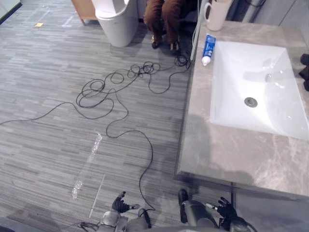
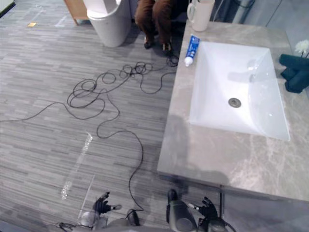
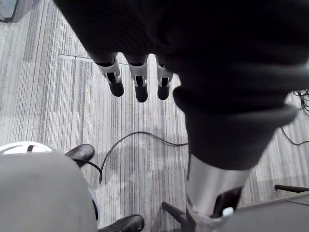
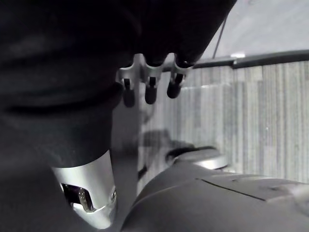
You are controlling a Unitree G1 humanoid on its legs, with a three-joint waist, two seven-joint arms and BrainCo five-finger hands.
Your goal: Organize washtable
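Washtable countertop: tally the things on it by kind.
Toothpaste tube: 1
Cream mug: 1
Dark teal object: 1
White flower: 1
Total: 4

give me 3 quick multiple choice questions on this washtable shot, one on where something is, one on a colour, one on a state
1. Where does the toothpaste tube lie?
A. in the sink
B. on the counter beside the sink, near the mug
C. inside the mug

2. What colour is the mug?
A. cream
B. red
C. black

3. How are the left hand and right hand?
A. both open, holding nothing
B. left shut on the tube
C. right shut on the mug

Answers:
1 B, the tube lies on the grey top along the basin's rim.
2 A, the mug is pale cream.
3 A, both hands hang low with straight fingers, far from the tube and the mug.
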